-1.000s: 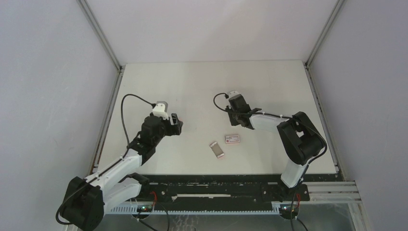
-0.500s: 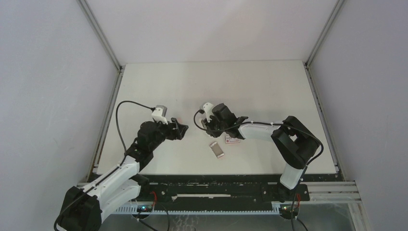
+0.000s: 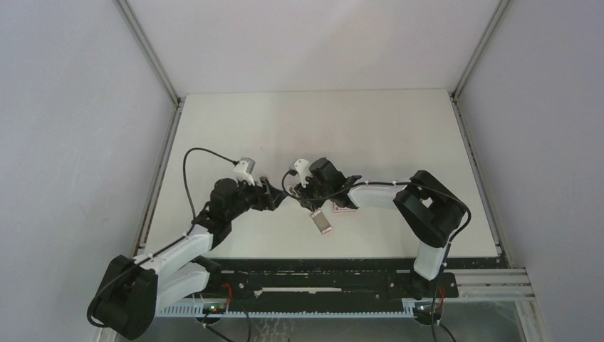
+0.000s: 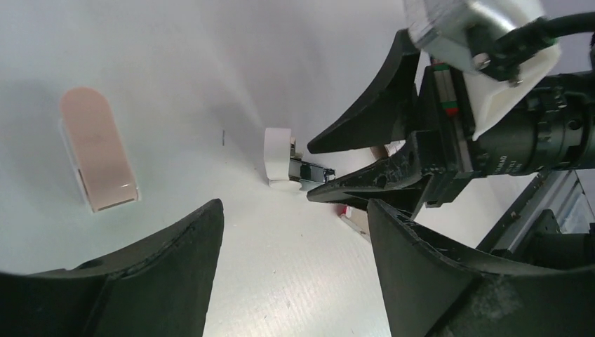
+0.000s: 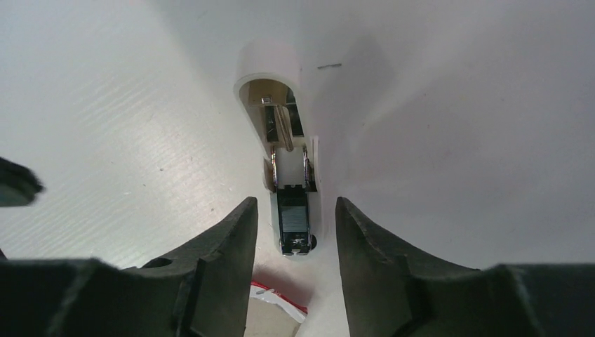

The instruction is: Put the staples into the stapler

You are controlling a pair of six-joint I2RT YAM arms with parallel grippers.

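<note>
White stapler (image 5: 288, 175): centre of right wrist view, flat on table (image 5: 105, 105), hinged open, no staples visible in its channel.
Right gripper (image 5: 295, 207): fingers partly apart, straddling its front end, gripping nothing.
Left gripper (image 4: 295, 281): spread wide, empty, facing it.
Staples carton (image 5: 277, 298): bottom edge, just beside stapler; no strip seen outside it.
Pink stapler (image 4: 98, 158): left, shut.
Status, judged: stapler opened; fetching and loading staples remain.
</note>
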